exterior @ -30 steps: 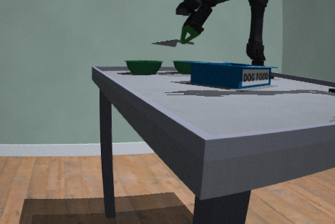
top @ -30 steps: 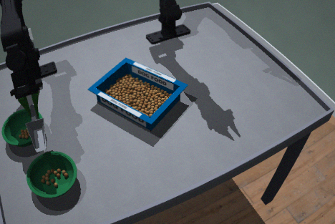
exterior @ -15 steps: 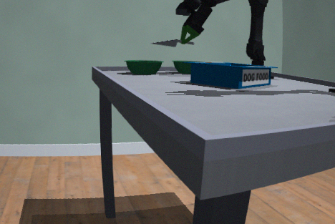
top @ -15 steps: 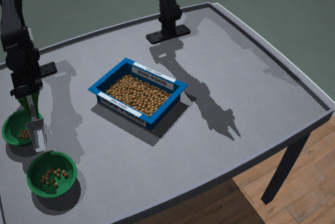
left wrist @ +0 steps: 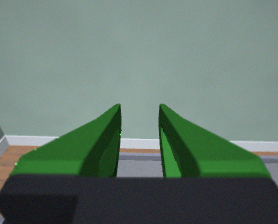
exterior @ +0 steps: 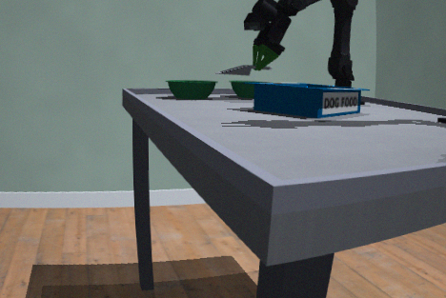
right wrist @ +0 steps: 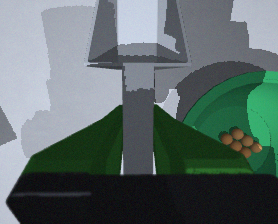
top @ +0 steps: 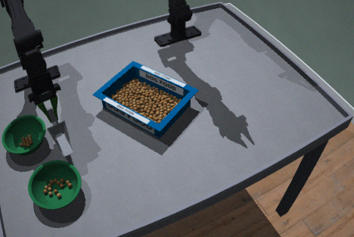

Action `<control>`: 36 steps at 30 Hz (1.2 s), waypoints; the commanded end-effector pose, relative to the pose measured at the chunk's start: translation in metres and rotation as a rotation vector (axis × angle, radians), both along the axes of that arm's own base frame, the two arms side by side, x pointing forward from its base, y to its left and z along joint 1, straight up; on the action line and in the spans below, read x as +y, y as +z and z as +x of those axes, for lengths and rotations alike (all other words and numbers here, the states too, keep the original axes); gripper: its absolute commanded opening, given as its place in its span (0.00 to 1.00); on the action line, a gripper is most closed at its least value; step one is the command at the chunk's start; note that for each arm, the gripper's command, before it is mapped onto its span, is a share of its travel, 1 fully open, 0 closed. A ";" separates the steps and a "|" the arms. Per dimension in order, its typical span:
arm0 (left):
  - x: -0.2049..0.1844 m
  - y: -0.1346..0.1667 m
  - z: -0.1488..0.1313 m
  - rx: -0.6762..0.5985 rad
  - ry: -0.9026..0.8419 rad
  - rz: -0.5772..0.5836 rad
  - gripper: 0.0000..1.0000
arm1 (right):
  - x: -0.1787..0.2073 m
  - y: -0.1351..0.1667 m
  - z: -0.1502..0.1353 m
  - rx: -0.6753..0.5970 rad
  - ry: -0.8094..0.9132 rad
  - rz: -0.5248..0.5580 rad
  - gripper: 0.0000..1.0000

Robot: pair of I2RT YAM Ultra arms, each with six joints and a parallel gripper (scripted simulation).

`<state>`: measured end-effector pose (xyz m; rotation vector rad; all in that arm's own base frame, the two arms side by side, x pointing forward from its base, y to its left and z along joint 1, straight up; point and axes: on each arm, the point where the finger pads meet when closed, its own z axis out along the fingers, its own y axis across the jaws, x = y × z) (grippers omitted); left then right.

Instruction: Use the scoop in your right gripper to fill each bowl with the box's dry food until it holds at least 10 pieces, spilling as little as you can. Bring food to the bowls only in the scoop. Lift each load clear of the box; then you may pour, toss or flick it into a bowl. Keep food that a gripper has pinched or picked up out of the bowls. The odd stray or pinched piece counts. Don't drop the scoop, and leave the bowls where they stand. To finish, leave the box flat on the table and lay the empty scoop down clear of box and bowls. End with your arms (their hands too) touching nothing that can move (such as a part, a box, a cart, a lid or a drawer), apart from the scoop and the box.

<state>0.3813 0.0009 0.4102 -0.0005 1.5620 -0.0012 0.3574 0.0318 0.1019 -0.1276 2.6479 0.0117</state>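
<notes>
Fingers (top: 54,115) (exterior: 257,69) of the right arm pinch the handle of the scoop (top: 62,140) (exterior: 236,70) (right wrist: 137,37), which points away from them above the desk (top: 212,167) (exterior: 334,149), seemingly empty, beside both bowls, its lowering spot still to choose.

In the top view, by the grey table (top: 242,95) (exterior: 334,149) a blue box (top: 166,123) (exterior: 286,99) is carried near the middle; by its lower left part, two green bowls (top: 23,121) (top: 57,201) (exterior: 192,90) are held upright, side by side.
</notes>
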 end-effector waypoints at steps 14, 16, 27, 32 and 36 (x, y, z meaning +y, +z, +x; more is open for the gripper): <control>0.002 0.021 -0.004 -0.056 0.008 0.004 0.26 | 0.064 0.011 -0.010 -0.101 0.171 0.005 0.00; 0.002 0.021 -0.004 -0.056 0.008 0.004 0.26 | 0.061 0.001 -0.016 -0.076 0.171 -0.003 0.00; 0.002 0.021 -0.004 -0.056 0.008 0.004 0.26 | 0.062 -0.019 -0.021 -0.054 0.179 -0.002 0.00; 0.002 0.021 -0.004 -0.056 0.008 0.004 0.26 | 0.061 -0.020 -0.021 -0.049 0.179 -0.003 0.00; 0.002 0.021 -0.004 -0.056 0.008 0.004 0.26 | 0.062 -0.030 -0.023 -0.035 0.184 0.002 0.00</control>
